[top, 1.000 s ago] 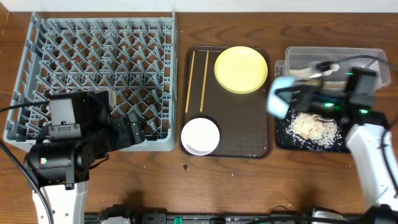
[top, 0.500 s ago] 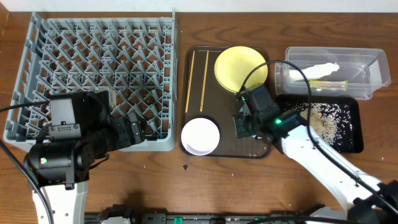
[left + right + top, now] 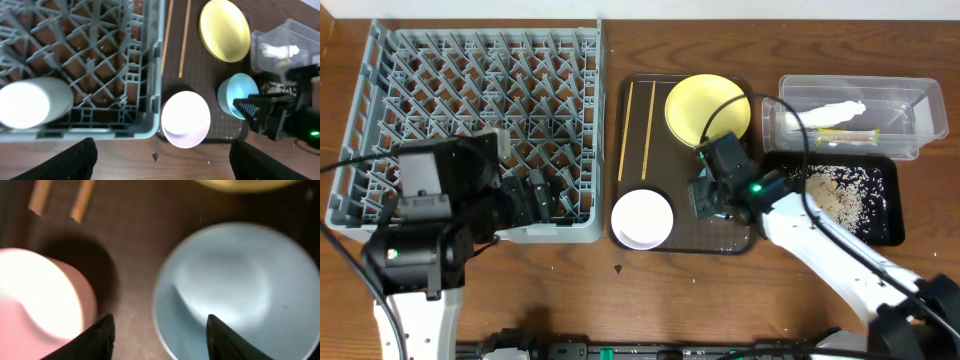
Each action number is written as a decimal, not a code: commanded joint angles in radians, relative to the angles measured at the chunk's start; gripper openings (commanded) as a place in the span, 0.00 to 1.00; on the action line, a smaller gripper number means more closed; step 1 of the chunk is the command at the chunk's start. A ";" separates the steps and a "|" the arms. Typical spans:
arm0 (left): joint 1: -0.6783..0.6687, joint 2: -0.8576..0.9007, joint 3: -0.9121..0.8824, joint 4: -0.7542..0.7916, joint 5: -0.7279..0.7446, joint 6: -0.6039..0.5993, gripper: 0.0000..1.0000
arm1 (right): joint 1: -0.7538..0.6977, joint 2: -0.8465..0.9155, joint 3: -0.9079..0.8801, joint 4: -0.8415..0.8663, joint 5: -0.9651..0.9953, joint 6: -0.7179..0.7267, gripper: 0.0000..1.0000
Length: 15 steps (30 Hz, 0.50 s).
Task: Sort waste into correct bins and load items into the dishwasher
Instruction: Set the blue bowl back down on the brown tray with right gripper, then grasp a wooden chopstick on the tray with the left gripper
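The round light-blue bowl (image 3: 235, 290) is seen resting on the dark-brown rectangular serving tray (image 3: 685, 170), right of the white bowl (image 3: 642, 216), with the right gripper (image 3: 161, 330) parted above it, nothing gripped, while the left gripper (image 3: 165, 160) is spread wide and empty by the grey plastic dish rack (image 3: 480, 60).

The dish rack (image 3: 480, 100) is grey, its pegs forming a criss-cross grid, with a white cup (image 3: 27, 102) in it. The serving tray (image 3: 685, 215) is dark brown. On it are a yellow plate (image 3: 705, 105), a white bowl (image 3: 642, 217), a light-blue bowl (image 3: 239, 93) and two pale wooden chopsticks (image 3: 649, 130). The clear tub (image 3: 910, 110) shows a white wrapper (image 3: 830, 110) and a yellow-green packet (image 3: 845, 133). The black tray (image 3: 885, 200) is speckled with beige crumbs (image 3: 825, 190). The bench (image 3: 700, 300) is brown with wood grain.
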 commanded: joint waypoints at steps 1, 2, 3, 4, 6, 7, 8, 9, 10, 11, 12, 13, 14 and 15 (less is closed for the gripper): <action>-0.058 0.060 0.052 0.008 -0.054 0.017 0.83 | -0.053 -0.070 0.101 -0.032 -0.084 -0.005 0.60; -0.085 0.088 0.064 0.008 -0.088 0.017 0.82 | -0.071 -0.074 0.127 -0.054 -0.104 -0.005 0.61; -0.114 0.119 0.077 0.008 -0.119 0.017 0.82 | -0.089 -0.077 0.155 -0.080 -0.119 -0.005 0.61; -0.147 0.154 0.094 0.008 -0.146 0.018 0.82 | -0.107 -0.077 0.182 -0.107 -0.129 -0.005 0.61; -0.215 0.229 0.130 0.017 -0.196 0.018 0.82 | -0.147 -0.077 0.228 -0.161 -0.134 -0.004 0.61; -0.243 0.262 0.146 0.025 -0.219 0.025 0.82 | -0.166 -0.077 0.246 -0.186 -0.134 -0.004 0.62; -0.280 0.309 0.165 0.040 -0.257 0.029 0.82 | -0.185 -0.077 0.259 -0.206 -0.134 -0.004 0.62; -0.308 0.347 0.177 0.058 -0.283 0.031 0.82 | -0.202 -0.077 0.264 -0.217 -0.134 -0.004 0.63; -0.332 0.382 0.184 0.082 -0.295 0.040 0.82 | -0.216 -0.077 0.264 -0.223 -0.135 -0.003 0.64; -0.352 0.417 0.185 0.116 -0.296 0.054 0.82 | -0.227 -0.076 0.264 -0.231 -0.135 -0.003 0.68; -0.370 0.452 0.185 0.149 -0.296 0.063 0.82 | -0.235 -0.076 0.264 -0.238 -0.135 -0.003 0.70; -0.385 0.488 0.185 0.182 -0.296 0.063 0.82 | -0.240 -0.076 0.264 -0.248 -0.135 -0.004 0.71; -0.397 0.524 0.185 0.217 -0.296 0.063 0.78 | -0.243 -0.076 0.264 -0.257 -0.134 -0.004 0.72; -0.408 0.558 0.185 0.251 -0.297 0.064 0.74 | -0.243 -0.076 0.264 -0.264 -0.134 -0.004 0.72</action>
